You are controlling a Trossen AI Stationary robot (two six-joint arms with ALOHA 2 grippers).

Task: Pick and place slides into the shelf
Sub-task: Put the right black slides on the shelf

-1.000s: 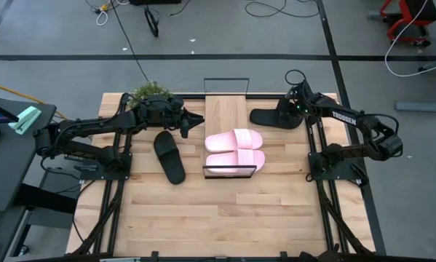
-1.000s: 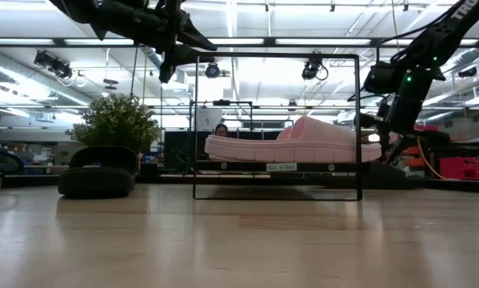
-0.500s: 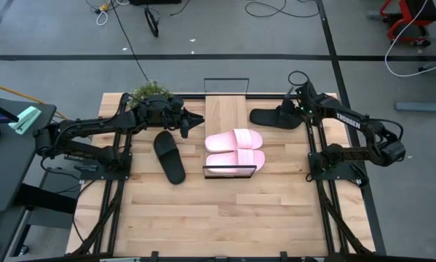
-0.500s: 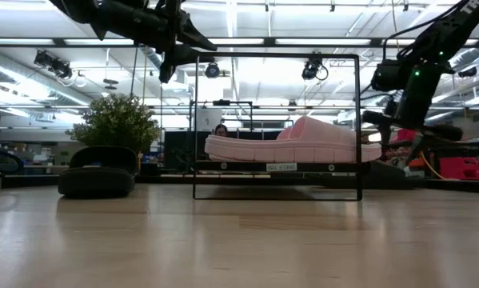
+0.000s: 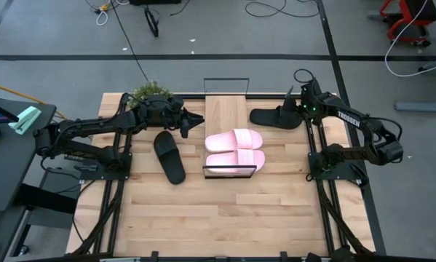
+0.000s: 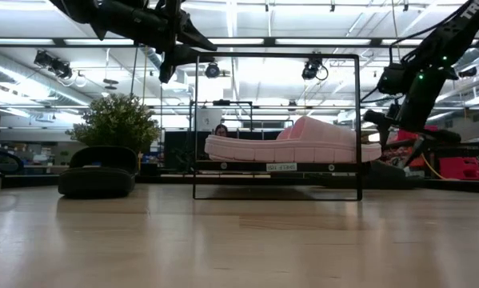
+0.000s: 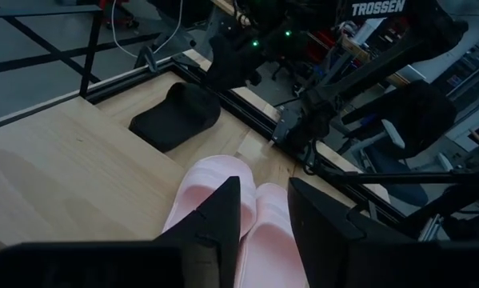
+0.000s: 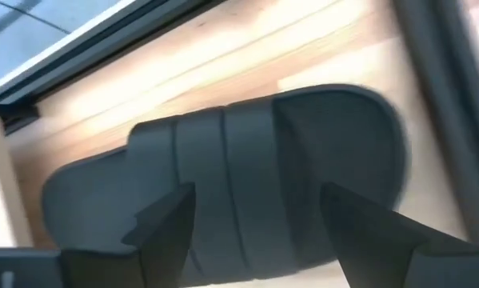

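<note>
Slides first: from the high view you can count four. Two pale pink slide sandals [image 5: 234, 151] sit side by side on the light wood plank top of the low wire-framed shelf [image 5: 224, 110]. One black slide sandal [image 5: 169, 156] lies on the big wooden tabletop [image 5: 225, 211] left of the shelf, and the other black slide [image 5: 273, 117] lies on the table right of it. Since a second ago your right gripper [image 5: 296, 104] has let go of that black slide and shifted slightly sideways; its fingers now stand wide apart just above it. Your left gripper [image 5: 196, 121] hasn't moved, hanging near the shelf's left edge beside one small green potted plant [image 5: 149, 92].

Low view: the pink slides [image 6: 291, 142] rest on the shelf and the right gripper [image 6: 403, 128] sits about as high as before.

Left wrist view: its fingers [image 7: 215, 220] are narrowly parted with nothing between them, above the pink pair.

Right wrist view: splayed fingers [image 8: 167, 232] straddle the black slide [image 8: 239, 180] without touching it.
</note>
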